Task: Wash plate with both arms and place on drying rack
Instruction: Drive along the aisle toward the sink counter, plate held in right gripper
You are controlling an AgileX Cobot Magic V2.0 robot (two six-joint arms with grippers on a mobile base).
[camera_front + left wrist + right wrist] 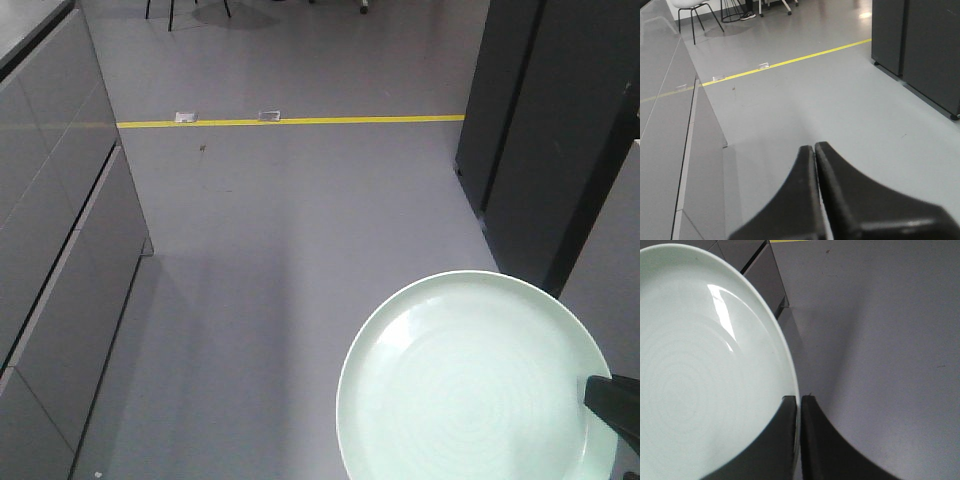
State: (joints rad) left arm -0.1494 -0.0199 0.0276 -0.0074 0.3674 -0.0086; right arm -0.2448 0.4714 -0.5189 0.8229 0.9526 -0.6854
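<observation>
right tool (799,401) pinching plate (700,365) rim, left tool (814,148) closed, empty

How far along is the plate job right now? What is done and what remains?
Done: the right gripper is shut on the rim of the plate. In hand: the plate hangs over the grey floor, and the left gripper is shut and empty. Left: no drying rack is in view, so setting the plate on it is not yet done. Whether the plate was washed cannot be told.
</observation>
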